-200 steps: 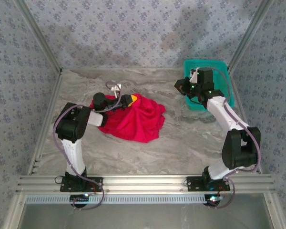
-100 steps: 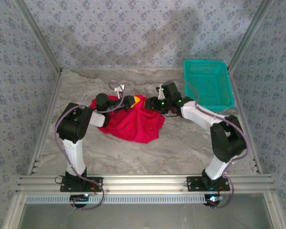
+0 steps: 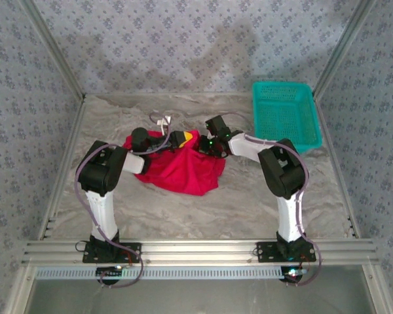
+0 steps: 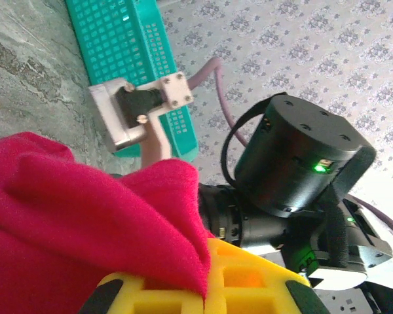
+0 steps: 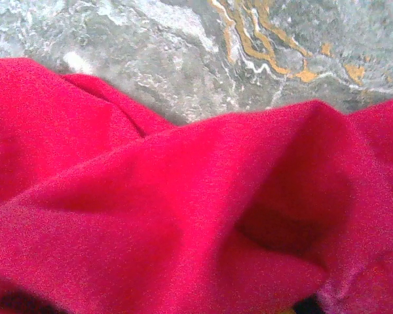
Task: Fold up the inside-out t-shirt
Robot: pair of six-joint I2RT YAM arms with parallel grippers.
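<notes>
Clamping the t-shirt (image 3: pixel 183 171), left end effector (image 3: pixel 180 138); right end effector (image 3: pixel 205 146) closed, touching it.

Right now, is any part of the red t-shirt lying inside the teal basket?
No, the t-shirt lies bunched on the table, well apart from the basket.

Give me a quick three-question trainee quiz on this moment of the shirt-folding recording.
1. True or false: the t-shirt lies spread flat on the table.
2. Where is the teal basket? A) far right corner B) near left corner C) under the shirt
3. Fill in: the left gripper is shut on the ____.
Key: 1 false, it is bunched up; 2 A; 3 t-shirt.
</notes>
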